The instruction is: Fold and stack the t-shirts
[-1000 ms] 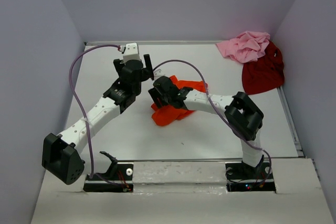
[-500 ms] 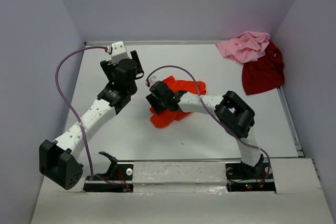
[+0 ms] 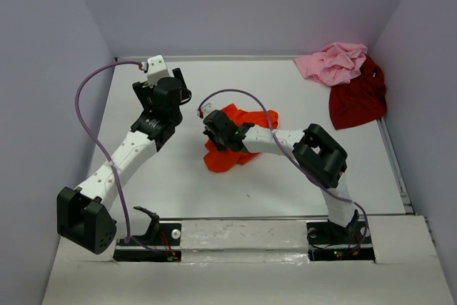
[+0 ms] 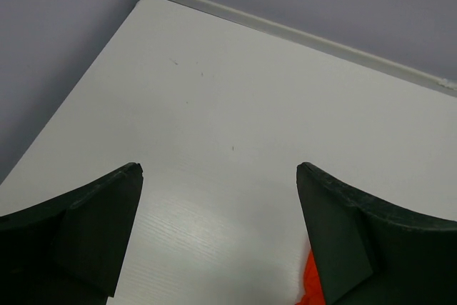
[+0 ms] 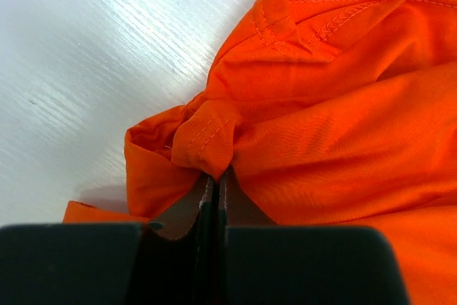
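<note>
We found the right pincer (image 5: 214, 176) clenched on a bunched fold at the edge of the orange t-shirt (image 3: 243, 116), which lay crumpled near the middle of the white desk (image 3: 285, 183). The left pincer (image 4: 218, 171) stood released, its jaws wide apart above bare desk just to the left of that shirt, grasping nothing. We noted the other 2 shirts in the far right corner, well apart from both arms: the pink t-shirt (image 3: 334, 62) heaped farthest back and the dark red t-shirt (image 3: 357, 98) touching it on the near side.
</note>
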